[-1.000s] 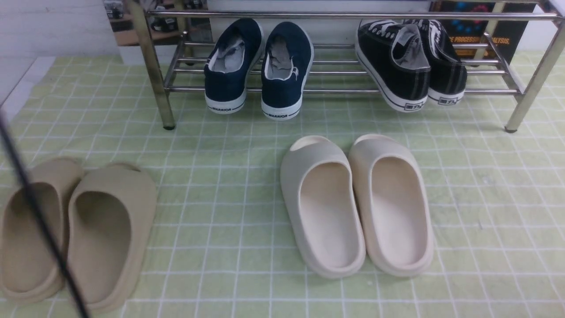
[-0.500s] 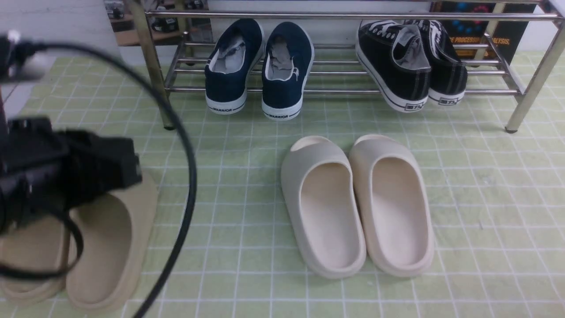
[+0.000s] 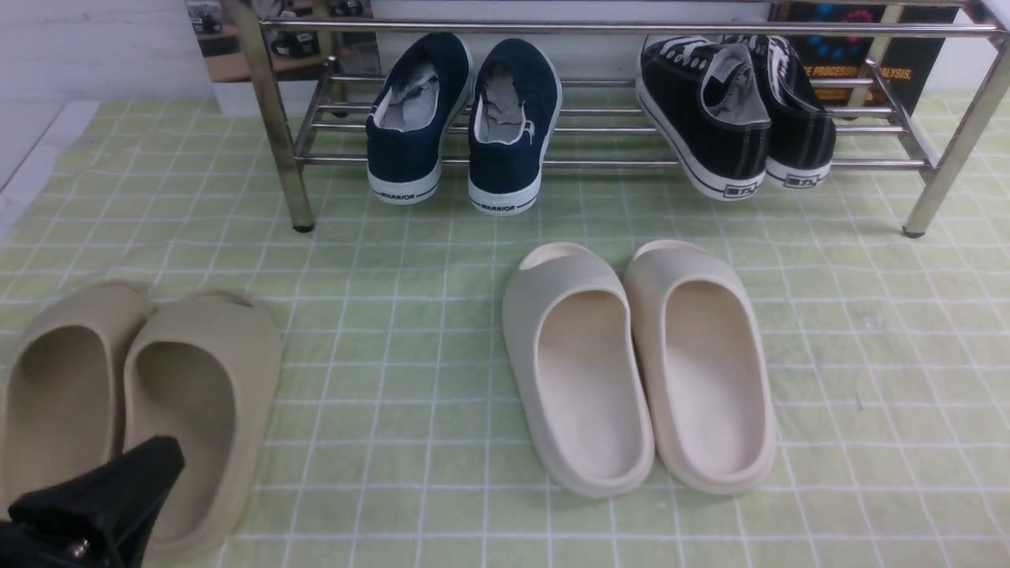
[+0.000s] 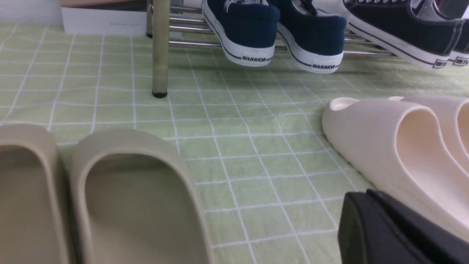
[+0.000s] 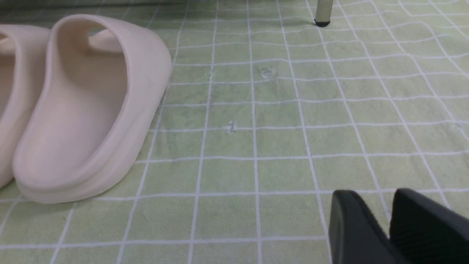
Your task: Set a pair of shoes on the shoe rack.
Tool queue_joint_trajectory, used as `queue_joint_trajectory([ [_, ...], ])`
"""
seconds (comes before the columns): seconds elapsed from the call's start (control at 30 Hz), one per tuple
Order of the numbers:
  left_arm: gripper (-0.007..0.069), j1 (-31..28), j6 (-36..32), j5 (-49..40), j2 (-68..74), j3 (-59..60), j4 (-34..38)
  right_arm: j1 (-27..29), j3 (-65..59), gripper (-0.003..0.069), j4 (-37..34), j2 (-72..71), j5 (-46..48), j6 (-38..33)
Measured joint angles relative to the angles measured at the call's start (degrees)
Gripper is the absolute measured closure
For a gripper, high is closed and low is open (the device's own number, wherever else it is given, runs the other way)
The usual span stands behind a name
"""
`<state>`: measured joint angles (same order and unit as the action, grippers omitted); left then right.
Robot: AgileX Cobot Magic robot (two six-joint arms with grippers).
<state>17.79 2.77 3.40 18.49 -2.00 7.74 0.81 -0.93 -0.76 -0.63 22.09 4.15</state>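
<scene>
The two navy-blue slip-ons stand side by side on the lower bars of the chrome shoe rack, heels toward me and overhanging the front bar. They also show in the left wrist view. My left gripper is low at the near left, over a tan slide. Its fingers are pressed together and empty. My right gripper hangs just above the cloth with a narrow gap between its tips, holding nothing. It is out of the front view.
Black lace-up sneakers sit on the rack's right part. Cream slides lie mid-floor and tan slides at the near left, all on a green checked cloth. Rack legs stand on it.
The left arm and its cable swept across the left of the front view and dropped. Only its gripper tip now shows at the bottom left corner. The shoes have not moved.
</scene>
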Motion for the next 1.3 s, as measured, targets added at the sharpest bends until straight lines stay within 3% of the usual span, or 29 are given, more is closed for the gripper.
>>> queue_joint_trajectory([
  [0.17,0.0638,-3.0,-0.1,-3.7,-9.0,3.3,1.7,0.2,0.0,0.0450,0.0,0.0,0.0,0.0],
  [0.3,0.0638,-10.4,-0.1,-15.0,-18.3,3.6,0.1,0.2,0.0,0.0443,0.0,0.0,0.0,0.0],
  [0.5,0.0638,-16.6,2.8,-25.8,-19.1,3.7,-1.6,0.3,0.0,0.0440,0.0,0.0,-0.1,0.0],
  [1.3,0.0638,-17.1,3.0,-25.4,-19.1,3.7,-2.9,0.3,0.0,0.0422,0.1,0.0,-0.1,0.0],
])
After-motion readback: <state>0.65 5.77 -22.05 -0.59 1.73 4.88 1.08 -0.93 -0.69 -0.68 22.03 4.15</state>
